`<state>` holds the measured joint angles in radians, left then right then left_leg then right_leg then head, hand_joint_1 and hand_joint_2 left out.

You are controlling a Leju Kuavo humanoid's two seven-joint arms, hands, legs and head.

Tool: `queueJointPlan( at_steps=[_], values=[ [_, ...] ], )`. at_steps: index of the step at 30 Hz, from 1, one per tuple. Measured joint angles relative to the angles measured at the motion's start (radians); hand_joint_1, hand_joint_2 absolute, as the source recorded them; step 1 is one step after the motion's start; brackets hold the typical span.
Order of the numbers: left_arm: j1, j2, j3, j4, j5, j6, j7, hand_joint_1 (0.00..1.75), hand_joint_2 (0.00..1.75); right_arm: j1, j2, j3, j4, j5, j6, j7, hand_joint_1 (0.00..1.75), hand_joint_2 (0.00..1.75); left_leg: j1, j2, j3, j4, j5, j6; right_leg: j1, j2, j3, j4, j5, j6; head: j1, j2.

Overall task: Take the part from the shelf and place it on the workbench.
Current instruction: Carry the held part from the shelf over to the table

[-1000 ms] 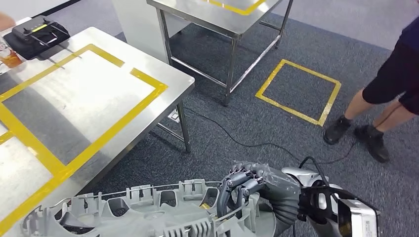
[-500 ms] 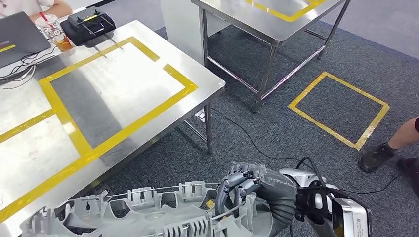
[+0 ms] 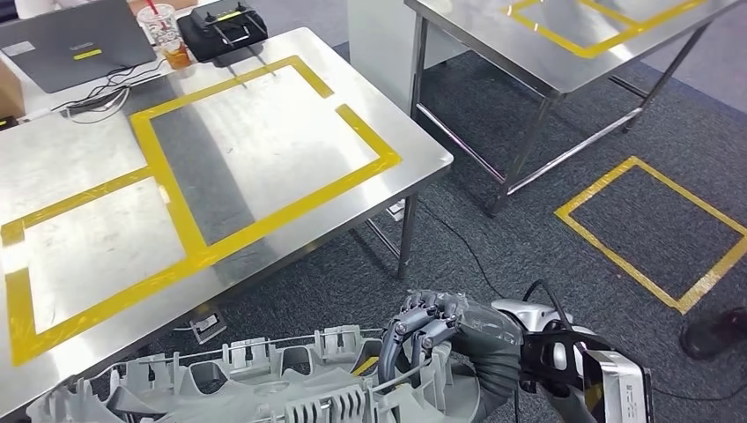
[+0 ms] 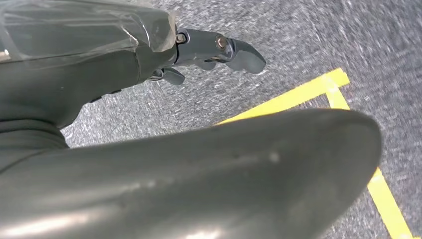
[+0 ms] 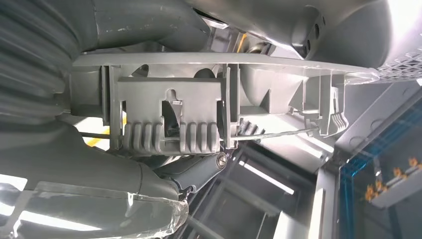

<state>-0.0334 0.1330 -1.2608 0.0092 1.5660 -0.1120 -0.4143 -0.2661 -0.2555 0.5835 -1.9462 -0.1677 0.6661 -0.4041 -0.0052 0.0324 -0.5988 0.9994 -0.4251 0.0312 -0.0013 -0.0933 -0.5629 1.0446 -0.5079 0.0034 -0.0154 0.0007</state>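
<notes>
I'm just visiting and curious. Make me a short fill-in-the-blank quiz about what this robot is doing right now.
1. The right hand grips a grey plastic ____.
2. The tape on the workbench is ____.
3. Beside the laptop stands a ____ with a straw.

Missing words: part; yellow; cup

The worktop (image 3: 264,150) is offering broad bare steel inside its yellow tape frames (image 3: 176,198), giving room to come down. Its far edge is being crowded by a laptop (image 3: 75,44), loose cables (image 3: 97,92), a drink cup (image 3: 163,26) and a black device (image 3: 225,22). A second steel table (image 3: 564,53) is standing across a carpeted aisle.
</notes>
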Motion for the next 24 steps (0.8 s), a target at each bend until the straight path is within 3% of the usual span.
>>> queueJointPlan(
  at_steps=[1,3,5,6,8,9,11,13,14,16,18,20,21,22,24],
  values=[
    [-0.002,-0.001,0.003,0.0,0.0,-0.003,-0.005,0.0,0.0,0.0,0.0,-0.001,0.0,-0.001,0.001,0.0,1.5,1.75,0.005,-0.013,0.009,-0.009,0.006,0.004,-0.002,0.028,-0.018,0.04,-0.018,0.001,0.002,0.0],
    [-0.006,-0.003,0.013,0.0,0.0,-0.01,-0.017,0.0,0.0,0.001,-0.003,-0.004,0.002,-0.004,0.002,-0.001,1.5,1.75,0.008,-0.04,0.011,-0.011,0.009,0.008,-0.008,0.078,-0.083,0.169,-0.066,0.0,0.006,0.0],
    [-0.007,-0.007,0.023,0.0,0.0,-0.018,-0.028,0.0,0.0,0.005,-0.005,-0.004,0.003,-0.005,0.002,0.0,1.5,1.75,0.01,-0.072,0.011,-0.011,0.008,0.008,-0.015,0.089,-0.136,0.252,-0.082,0.011,0.007,0.0],
    [-0.006,-0.009,0.028,0.0,0.0,-0.02,-0.033,0.0,0.0,0.006,-0.005,-0.004,0.004,-0.005,0.002,0.0,1.5,1.75,0.012,-0.088,0.012,-0.01,0.007,0.006,-0.019,0.09,-0.136,0.239,-0.066,0.022,0.007,0.0],
    [-0.006,-0.012,0.039,0.0,0.0,-0.026,-0.041,0.0,0.0,0.006,-0.006,-0.005,0.004,-0.007,0.002,0.001,1.5,1.75,0.017,-0.118,0.013,-0.002,0.002,-0.003,-0.032,0.109,-0.085,0.112,-0.002,0.047,0.007,0.0],
    [-0.006,-0.012,0.047,0.0,0.0,-0.031,-0.046,0.0,0.0,0.006,-0.006,-0.005,0.005,-0.009,0.002,0.002,1.5,1.75,0.018,-0.131,0.009,0.005,-0.003,-0.01,-0.036,0.128,-0.057,0.048,0.025,0.052,0.008,0.0],
    [-0.005,-0.012,0.065,0.0,0.0,-0.041,-0.053,0.0,0.0,0.006,-0.006,-0.004,0.006,-0.012,0.003,0.003,1.5,1.75,0.019,-0.151,-0.002,0.017,-0.009,-0.026,-0.038,0.151,-0.03,-0.014,0.048,0.043,0.009,0.0],
    [-0.002,-0.012,0.083,0.0,0.0,-0.047,-0.055,0.0,0.0,0.004,-0.006,-0.004,0.006,-0.015,0.003,0.003,1.5,1.75,0.023,-0.164,-0.009,0.017,-0.009,-0.038,-0.034,0.139,-0.03,-0.013,0.048,0.024,0.009,0.0],
    [0.0,-0.013,0.09,0.0,0.0,-0.048,-0.055,0.0,0.0,0.002,-0.006,-0.004,0.006,-0.015,0.003,0.004,1.5,1.75,0.025,-0.156,-0.012,0.021,-0.011,-0.043,-0.034,0.13,-0.028,-0.015,0.049,0.017,0.009,0.0],
    [0.0,-0.013,0.1,0.0,0.0,-0.048,-0.055,0.0,0.0,-0.001,-0.003,-0.004,0.007,-0.016,0.005,0.004,1.5,1.75,0.024,-0.106,-0.038,0.075,-0.041,-0.051,-0.035,0.11,-0.022,-0.018,0.047,0.004,0.003,0.0],
    [-0.004,-0.013,0.108,0.0,0.0,-0.048,-0.055,0.0,0.0,-0.002,-0.001,-0.003,0.007,-0.017,0.006,0.005,1.5,1.75,0.025,-0.054,-0.103,0.207,-0.102,-0.056,-0.03,0.086,-0.018,-0.018,0.042,-0.005,-0.002,0.0],
    [-0.005,-0.014,0.114,0.0,0.0,-0.049,-0.055,0.0,0.0,-0.001,-0.001,-0.002,0.007,-0.017,0.006,0.005,1.5,1.75,0.027,-0.04,-0.159,0.311,-0.132,-0.058,-0.025,0.062,-0.017,-0.018,0.039,-0.01,-0.002,0.0],
    [-0.005,-0.015,0.116,0.0,0.0,-0.049,-0.055,0.0,0.0,-0.001,-0.001,-0.002,0.008,-0.017,0.006,0.005,1.5,1.75,0.027,-0.037,-0.161,0.309,-0.12,-0.057,-0.023,0.051,-0.015,-0.018,0.037,-0.01,-0.003,0.0],
    [-0.004,-0.015,0.118,0.0,0.0,-0.05,-0.055,0.0,0.0,-0.002,-0.001,-0.001,0.008,-0.018,0.006,0.005,1.5,1.75,0.026,-0.032,-0.14,0.266,-0.091,-0.055,-0.022,0.039,-0.012,-0.018,0.034,-0.01,-0.003,0.0],
    [-0.005,-0.013,0.122,0.0,0.0,-0.053,-0.058,0.0,0.0,-0.003,-0.001,-0.001,0.008,-0.019,0.007,0.005,1.5,1.75,0.018,0.009,-0.066,0.123,-0.03,-0.044,-0.016,0.019,-0.004,-0.018,0.027,-0.007,-0.003,0.0]
  ],
)
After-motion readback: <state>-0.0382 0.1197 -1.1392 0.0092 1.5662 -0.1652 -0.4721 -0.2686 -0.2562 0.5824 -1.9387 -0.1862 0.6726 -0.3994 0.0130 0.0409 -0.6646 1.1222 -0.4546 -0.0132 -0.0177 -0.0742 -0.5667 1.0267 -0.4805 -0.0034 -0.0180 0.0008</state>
